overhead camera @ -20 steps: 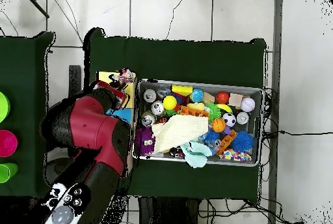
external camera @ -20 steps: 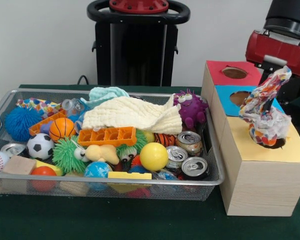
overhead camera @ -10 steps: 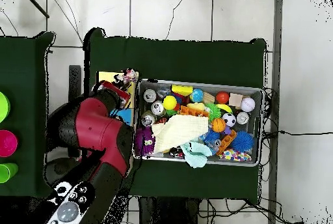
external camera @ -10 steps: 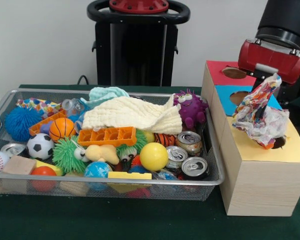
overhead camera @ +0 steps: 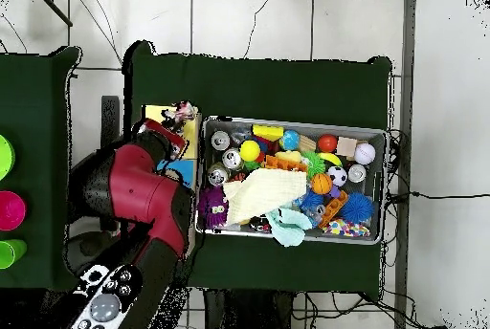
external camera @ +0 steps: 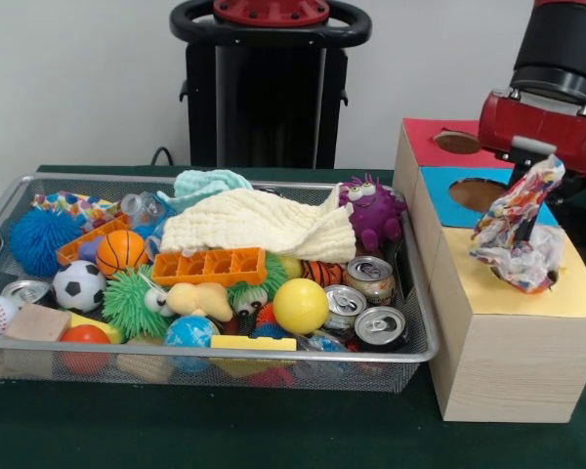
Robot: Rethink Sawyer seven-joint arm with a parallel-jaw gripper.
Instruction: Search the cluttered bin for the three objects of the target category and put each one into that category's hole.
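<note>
Multicoloured crumpled patterned cloth (external camera: 517, 233) hangs gripped in the red-and-black end effector (external camera: 524, 230) over the hole of the yellow-topped wooden box (external camera: 508, 337), beside the crowded wire-mesh bin (external camera: 410, 337).

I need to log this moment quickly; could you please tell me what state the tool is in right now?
Tool: closed on the colourful cloth, which hangs over the hole in the box's yellow section.

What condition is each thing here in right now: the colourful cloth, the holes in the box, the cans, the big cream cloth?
Colourful cloth: crumpled, hanging at the yellow hole, partly in.
Yellow hole: mostly covered by the cloth.
Blue hole: uncovered.
Red hole: uncovered.
Cans: upright in the bin, tops showing.
Cream cloth: spread over toys.
Gripper: hidden by cloth.
</note>
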